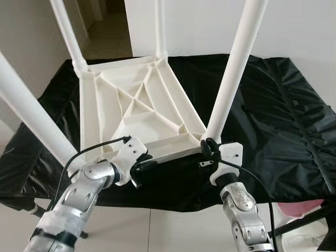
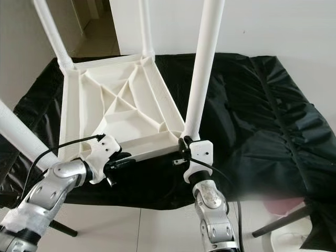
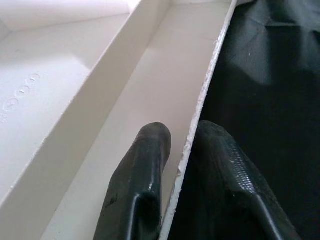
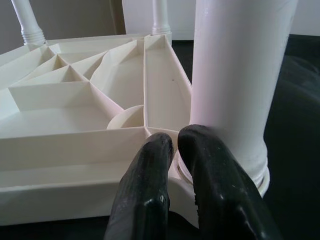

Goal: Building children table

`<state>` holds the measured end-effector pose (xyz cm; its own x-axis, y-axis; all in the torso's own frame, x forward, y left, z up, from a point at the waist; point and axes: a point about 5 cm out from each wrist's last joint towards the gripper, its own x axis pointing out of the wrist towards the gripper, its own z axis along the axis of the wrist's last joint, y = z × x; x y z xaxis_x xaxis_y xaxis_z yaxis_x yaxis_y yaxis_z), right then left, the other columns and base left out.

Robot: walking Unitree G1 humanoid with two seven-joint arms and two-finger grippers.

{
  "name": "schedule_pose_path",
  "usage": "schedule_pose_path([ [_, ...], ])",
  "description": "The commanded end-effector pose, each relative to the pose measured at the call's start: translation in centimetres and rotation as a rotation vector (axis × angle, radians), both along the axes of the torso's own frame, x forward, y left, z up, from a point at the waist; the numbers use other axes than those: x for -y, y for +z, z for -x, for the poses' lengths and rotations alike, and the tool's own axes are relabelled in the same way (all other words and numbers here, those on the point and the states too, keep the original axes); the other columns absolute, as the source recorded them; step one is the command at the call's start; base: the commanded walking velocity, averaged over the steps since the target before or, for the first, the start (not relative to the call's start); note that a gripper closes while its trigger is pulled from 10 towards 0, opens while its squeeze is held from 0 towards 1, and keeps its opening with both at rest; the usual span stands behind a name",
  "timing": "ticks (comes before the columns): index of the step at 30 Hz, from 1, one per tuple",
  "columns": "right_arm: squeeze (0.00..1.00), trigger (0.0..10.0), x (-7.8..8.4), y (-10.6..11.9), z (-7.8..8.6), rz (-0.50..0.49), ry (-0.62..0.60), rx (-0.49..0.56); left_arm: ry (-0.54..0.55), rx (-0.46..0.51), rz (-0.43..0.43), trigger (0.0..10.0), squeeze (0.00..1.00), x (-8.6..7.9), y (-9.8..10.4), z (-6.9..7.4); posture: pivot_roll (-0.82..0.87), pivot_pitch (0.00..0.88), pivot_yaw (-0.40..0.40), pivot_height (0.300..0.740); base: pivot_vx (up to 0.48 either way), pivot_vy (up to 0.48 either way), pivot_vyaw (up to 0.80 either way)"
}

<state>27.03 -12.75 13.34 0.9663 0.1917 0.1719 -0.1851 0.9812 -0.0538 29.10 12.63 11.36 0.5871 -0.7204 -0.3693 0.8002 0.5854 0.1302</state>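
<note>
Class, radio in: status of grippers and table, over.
Left gripper open astride tabletop rim. Right gripper shut at near leg base. Four legs up; nothing obstructing.

A white plastic children's table (image 1: 137, 110) lies upside down on the black-covered tabletop (image 1: 283, 115), toward its left half, its ribbed underside facing up. Four round white legs (image 1: 234, 68) stand upright from its corners, each seated in a corner socket. Its near rim lies well back from the tabletop's front edge.
</note>
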Motion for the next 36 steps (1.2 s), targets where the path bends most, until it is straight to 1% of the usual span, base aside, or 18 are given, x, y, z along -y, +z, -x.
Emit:
schedule_pose_path([
  [1,0.00,10.0,0.2,-0.6,-0.1,-0.002,-0.005,-0.032,0.221,-0.185,-0.106,0.0,0.00,-2.2,-4.9,1.7,-0.01,0.125,0.020,0.740,0.000,0.000,0.00],
  [6,0.00,10.0,0.4,-0.4,-0.5,0.002,-0.004,-0.029,0.365,-0.183,-0.074,0.0,0.00,-4.3,-4.6,2.0,-0.01,0.126,0.009,0.740,0.000,0.000,0.00],
  [12,0.00,10.0,0.1,-0.5,-0.5,0.010,0.011,-0.030,0.465,-0.174,-0.079,0.0,0.00,-4.9,-4.4,1.8,-0.01,0.127,0.007,0.740,0.000,0.000,0.00],
  [16,0.00,10.0,0.2,-0.5,-0.5,0.012,0.009,-0.031,0.507,-0.164,-0.068,0.0,0.00,-3.9,-4.5,1.7,-0.01,0.131,0.008,0.740,0.000,0.000,0.00],
  [17,0.00,10.0,0.2,-0.6,-0.5,0.014,0.010,-0.031,0.476,-0.161,-0.055,0.0,0.00,-2.9,-4.5,1.7,-0.01,0.129,0.010,0.740,0.000,0.000,0.00],
  [18,0.00,10.0,0.2,-0.6,-0.5,0.015,0.011,-0.031,0.450,-0.155,-0.049,0.8,0.00,-2.0,-4.4,1.7,-0.02,0.127,0.011,0.740,0.000,0.000,0.00],
  [20,0.00,10.0,0.2,-0.6,-0.5,0.015,0.011,-0.031,0.450,-0.155,-0.049,0.8,0.00,-2.0,-4.4,1.7,-0.02,0.127,0.011,0.740,0.000,0.000,0.00],
  [21,0.00,10.0,0.2,-0.6,-0.5,0.017,0.013,-0.031,0.410,-0.154,-0.047,10.0,0.00,-1.0,-4.4,1.7,-0.02,0.123,0.016,0.740,0.000,0.000,0.00],
  [22,0.00,10.0,0.3,-0.6,-0.6,0.019,0.013,-0.031,0.377,-0.161,-0.014,10.0,0.84,-0.2,-4.3,1.8,-0.02,0.120,0.020,0.740,0.000,0.000,0.00],
  [24,0.00,10.0,0.3,-0.6,-0.6,0.021,0.013,-0.030,0.360,-0.165,0.009,10.0,0.84,0.3,-4.2,1.8,-0.02,0.120,0.020,0.740,0.000,0.000,0.00],
  [25,0.00,10.0,0.4,-0.6,-0.6,0.022,0.011,-0.029,0.319,-0.154,0.059,10.0,1.00,0.9,-3.6,1.8,-0.02,0.118,0.023,0.740,0.000,0.000,0.00],
  [27,0.00,10.0,0.6,-0.6,-0.7,0.025,0.003,-0.025,0.239,-0.074,0.090,10.0,1.00,1.9,-2.4,1.8,-0.02,0.114,0.028,0.740,0.000,0.000,0.00],
  [29,0.00,10.0,0.8,-0.5,-0.8,0.026,-0.004,-0.023,0.197,-0.038,0.099,10.0,1.00,2.4,-1.8,2.0,-0.02,0.118,0.027,0.740,0.000,0.000,0.00],
  [30,0.00,10.0,0.9,-0.5,-0.9,0.025,-0.011,-0.021,0.163,-0.007,0.100,10.0,0.11,2.8,-1.5,2.2,-0.02,0.118,0.027,0.740,0.000,0.000,0.00],
  [31,0.00,10.0,0.9,-0.5,-0.9,0.025,-0.011,-0.021,0.163,-0.007,0.100,10.0,0.11,2.8,-1.5,2.2,-0.02,0.118,0.027,0.740,0.000,0.000,0.00],
  [32,0.00,10.0,1.0,-0.5,-1.0,0.023,-0.019,-0.018,0.115,0.052,0.096,10.0,0.00,3.2,-0.9,2.5,-0.02,0.120,0.030,0.740,0.000,0.000,0.00],
  [34,0.00,10.0,1.0,-0.3,-1.2,0.016,-0.027,-0.011,0.022,0.114,0.084,10.0,0.00,3.9,-0.4,3.4,-0.01,0.121,0.029,0.740,0.000,0.000,0.00],
  [36,0.00,10.0,1.0,-0.2,-1.3,0.014,-0.027,-0.009,0.001,0.123,0.100,10.0,0.00,4.1,-0.1,3.8,0.00,0.124,0.029,0.740,0.000,0.000,0.00],
])
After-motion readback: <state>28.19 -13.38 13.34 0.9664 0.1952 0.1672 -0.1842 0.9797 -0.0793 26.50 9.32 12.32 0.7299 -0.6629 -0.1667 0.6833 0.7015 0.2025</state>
